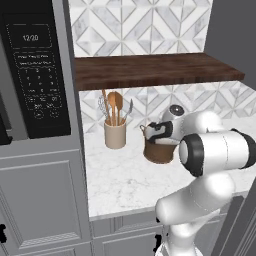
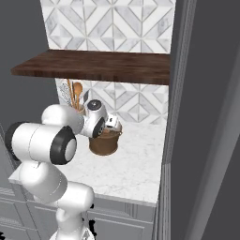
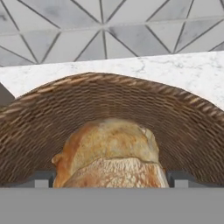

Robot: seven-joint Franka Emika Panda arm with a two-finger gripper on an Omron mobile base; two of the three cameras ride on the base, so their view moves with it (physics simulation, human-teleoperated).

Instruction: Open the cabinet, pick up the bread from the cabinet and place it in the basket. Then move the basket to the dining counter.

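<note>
On the marble tabletop (image 1: 120, 175), brown basket (image 1: 159, 151) beside beige utensil crock (image 1: 115, 134), bread (image 3: 111, 155) inside basket, gripper (image 3: 111, 179) spread wide at basket mouth, fingertips flanking bread, dark shelf cabinet (image 1: 155, 70) overhead, microwave display (image 1: 31, 38) reading 12:20.

One basket (image 1: 159, 150) stands on the one marble worktop (image 1: 125, 180), with one bread roll (image 3: 111, 153) inside it. One beige crock (image 1: 115, 134) holds perhaps four utensils, too small to count surely. One dark wooden shelf (image 1: 155, 70), one microwave (image 1: 32, 70).
</note>
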